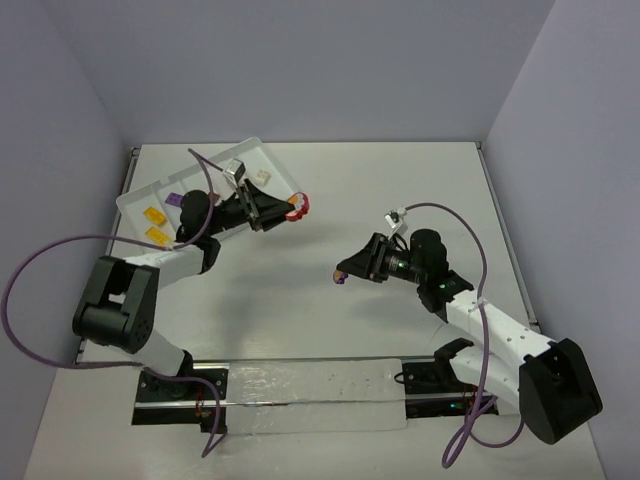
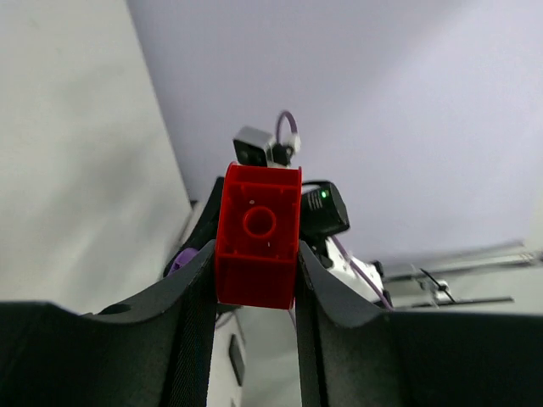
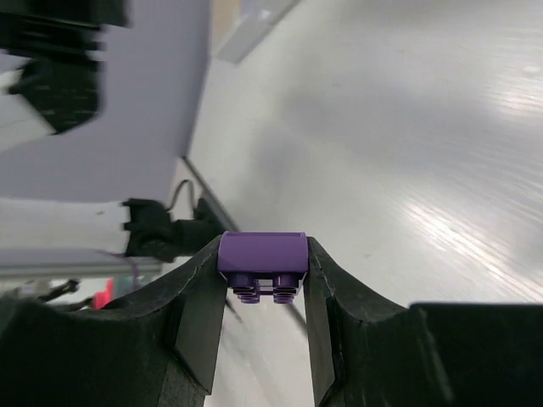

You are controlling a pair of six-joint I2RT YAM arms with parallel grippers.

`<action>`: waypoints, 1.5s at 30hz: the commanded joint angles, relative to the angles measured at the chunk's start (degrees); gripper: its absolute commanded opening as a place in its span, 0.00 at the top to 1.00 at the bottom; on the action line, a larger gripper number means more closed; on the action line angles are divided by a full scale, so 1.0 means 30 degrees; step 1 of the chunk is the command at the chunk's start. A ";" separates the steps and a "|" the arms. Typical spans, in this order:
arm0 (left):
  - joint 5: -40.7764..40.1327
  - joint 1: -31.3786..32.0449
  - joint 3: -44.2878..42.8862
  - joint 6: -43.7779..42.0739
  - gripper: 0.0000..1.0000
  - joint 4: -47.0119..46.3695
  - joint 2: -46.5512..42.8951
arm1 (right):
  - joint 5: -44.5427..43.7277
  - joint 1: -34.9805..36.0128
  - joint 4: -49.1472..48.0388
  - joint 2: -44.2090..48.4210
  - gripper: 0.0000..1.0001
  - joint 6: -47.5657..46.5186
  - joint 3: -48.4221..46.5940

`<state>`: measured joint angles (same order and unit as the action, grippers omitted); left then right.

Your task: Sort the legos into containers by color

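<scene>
Pale lilac walls [image 1: 330, 60] on three sides of a matte white table [image 1: 400, 190], evenly lit.

i can read no text, label, brand or number in any of my views; the red brick [image 2: 257, 222] pinched in my left gripper [image 2: 255, 271] and the purple brick [image 3: 263, 248] in my right gripper [image 3: 264, 273] show no lettering i can make out.

Red square plastic brick [image 2: 257, 237]: pinched in left claw [image 2: 254, 254], ringed face toward the wrist camera, held above table [image 1: 400, 200] at the tray's right end.
Purple plastic brick [image 3: 262, 253]: pinched in right claw [image 3: 263, 259], above mid-table.
Flat white plastic tray [image 1: 138, 196]: far left, holding two yellow bricks [image 1: 155, 214] and one small purple piece [image 1: 175, 199].
</scene>
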<state>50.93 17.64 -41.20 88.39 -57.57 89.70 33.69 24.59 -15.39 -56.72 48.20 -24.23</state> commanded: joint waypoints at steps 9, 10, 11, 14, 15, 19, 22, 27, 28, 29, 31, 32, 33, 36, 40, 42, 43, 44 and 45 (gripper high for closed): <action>-1.7113 -0.1309 -1.1579 -1.6652 1.00 2.9467 -0.1199 | -0.7100 -0.0082 0.8088 0.0803 1.00 -0.4623 -0.2874; -1.8349 -0.1305 -1.2174 -1.6760 1.00 2.9856 -0.0348 | -0.7100 -0.0078 0.8096 0.0677 1.00 -0.4670 -0.2984; -1.9149 -0.1284 -1.2698 -1.6823 1.00 3.0046 0.0406 | -0.7100 -0.0058 0.8138 0.0635 1.00 -0.4671 -0.3068; -2.0520 -0.1279 -1.4009 -1.6956 1.00 3.0323 0.2298 | -0.7132 -0.0082 0.8285 0.0808 1.00 -0.4642 -0.3099; -2.1009 -0.1266 -1.4520 -1.7009 1.00 3.0389 0.2915 | -0.7171 -0.0082 0.8377 0.0940 1.00 -0.4642 -0.3060; -2.2991 -0.1279 -1.6637 -1.7262 1.00 3.0998 0.5075 | -0.7469 -0.0082 0.8782 0.1348 1.00 -0.4669 -0.2947; -2.3684 -0.1334 -1.8350 -1.7440 1.00 3.1280 0.6531 | -0.7569 -0.0079 0.8900 0.1450 1.00 -0.4671 -0.2852; -2.3918 -0.1679 -2.0669 -1.7661 1.00 3.1737 0.8612 | -0.7511 -0.0069 0.8953 0.1403 1.00 -0.4716 -0.2852; -2.3892 -0.1746 -2.1176 -1.7714 1.00 3.1870 0.9053 | -0.7510 -0.0082 0.8967 0.1416 1.00 -0.4729 -0.2852; -2.3915 -0.1817 -2.1742 -1.7739 1.00 3.1989 0.9571 | -0.7533 -0.0082 0.8967 0.1439 1.00 -0.4752 -0.2852; -2.4038 -0.1937 -2.2515 -1.7796 1.00 3.2186 1.0318 | -0.7540 -0.0075 0.9127 0.1446 1.00 -0.4839 -0.2902; -2.4080 -0.2009 -2.3258 -1.7789 1.00 3.2394 1.0933 | -0.7568 -0.0068 0.9199 0.1460 1.00 -0.4861 -0.2924; -2.4125 -0.2082 -2.4022 -1.7781 1.00 3.2600 1.1551 | -0.7604 -0.0060 0.9272 0.1481 1.00 -0.4882 -0.2939; -2.4294 -0.2269 -2.5307 -1.7916 1.00 3.2862 1.2518 | -0.7740 -0.0082 0.9543 0.1756 1.00 -0.4933 -0.2911; -2.4466 -0.2370 -2.6793 -1.8286 0.97 3.3052 1.3695 | -0.7851 -0.0064 0.9736 0.1980 1.00 -0.4916 -0.2786; -2.4424 -0.2462 -2.7190 -1.8387 0.91 3.3115 1.4028 | -0.7875 -0.0082 0.9785 0.2016 1.00 -0.4892 -0.2764; -2.4361 -0.2535 -2.7457 -1.8419 0.84 3.3163 1.4249 | -0.7891 -0.0082 0.9816 0.2044 1.00 -0.4876 -0.2764; -2.4312 -0.2604 -2.7484 -1.8431 0.73 3.3139 1.4299 | -0.7879 -0.0070 0.9841 0.2097 1.00 -0.4864 -0.2764; -2.4196 -0.2656 -2.7506 -1.8460 0.60 3.3069 1.4367 | -0.7850 -0.0065 0.9875 0.2148 1.00 -0.4847 -0.2764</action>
<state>-20.91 10.51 -119.36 34.48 41.24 132.60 11.14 24.53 13.84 -51.74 34.52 -30.96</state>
